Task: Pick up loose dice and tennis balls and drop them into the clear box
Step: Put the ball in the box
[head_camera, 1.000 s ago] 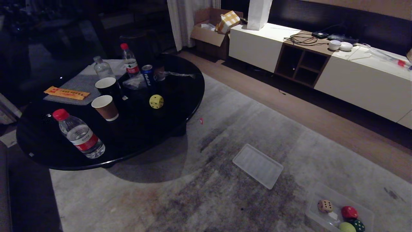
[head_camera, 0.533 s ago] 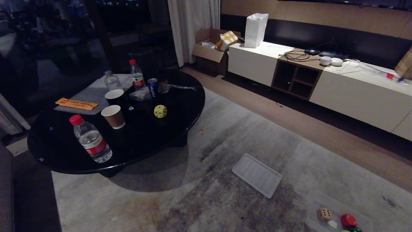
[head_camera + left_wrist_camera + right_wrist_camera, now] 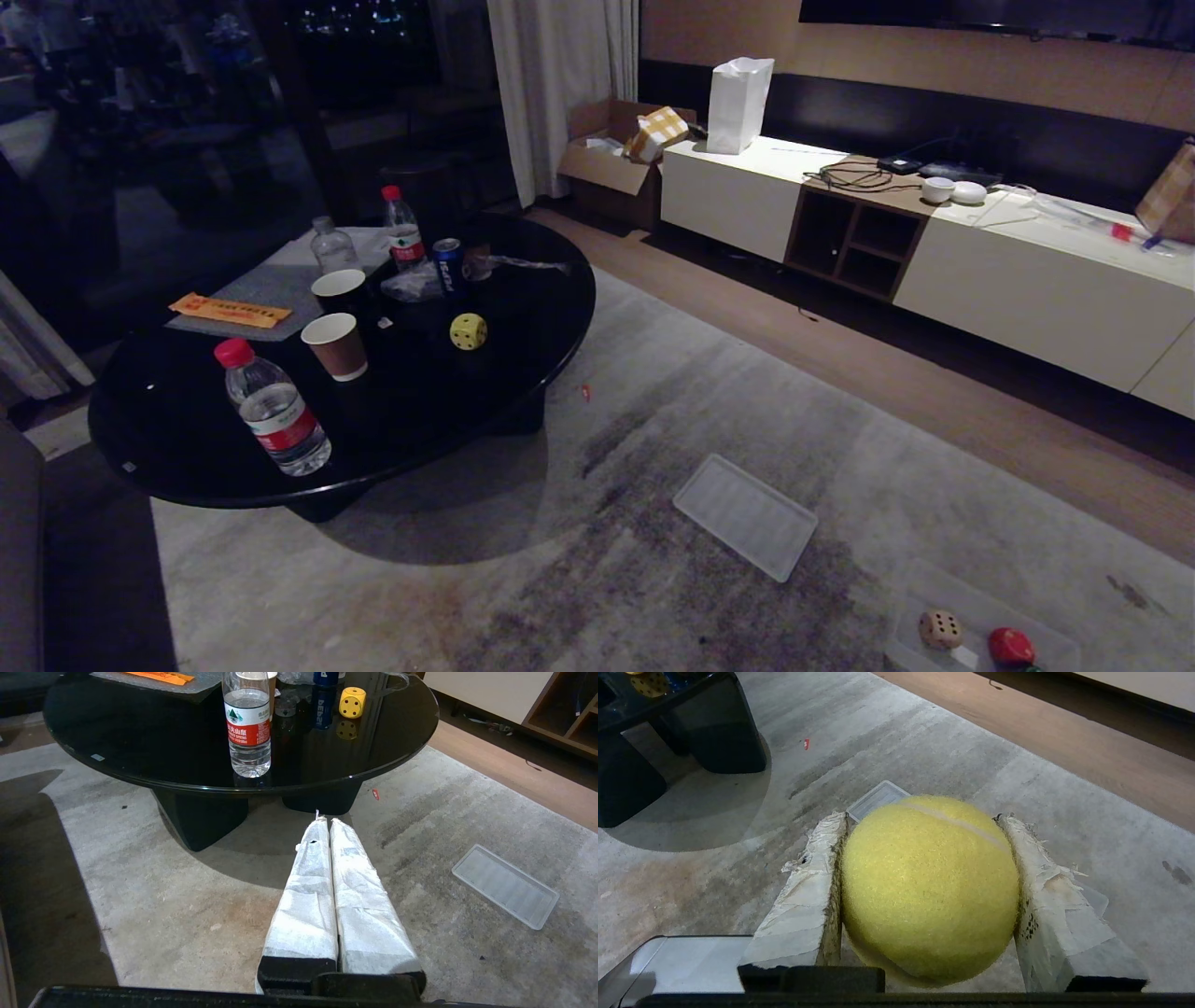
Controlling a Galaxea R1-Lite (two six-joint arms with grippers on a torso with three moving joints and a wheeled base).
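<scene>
A: Head view, left to right: the yellow die (image 3: 468,331) sat on the black round table (image 3: 187,448); the clear box (image 3: 1055,639) on the carpet held the cream die (image 3: 940,629).

B: Grippers?

A: The left gripper (image 3: 325,822) had its fingers pressed together, holding nothing. The right gripper (image 3: 920,819) pinched a tennis ball (image 3: 930,889).

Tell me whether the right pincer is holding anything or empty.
Holding. The right pincer is shut on a tennis ball; in the right wrist view both taped fingers press against the ball's sides.

Left tool (image 3: 325,820) closed, empty; right tool (image 3: 920,819) clamped, loaded.
</scene>
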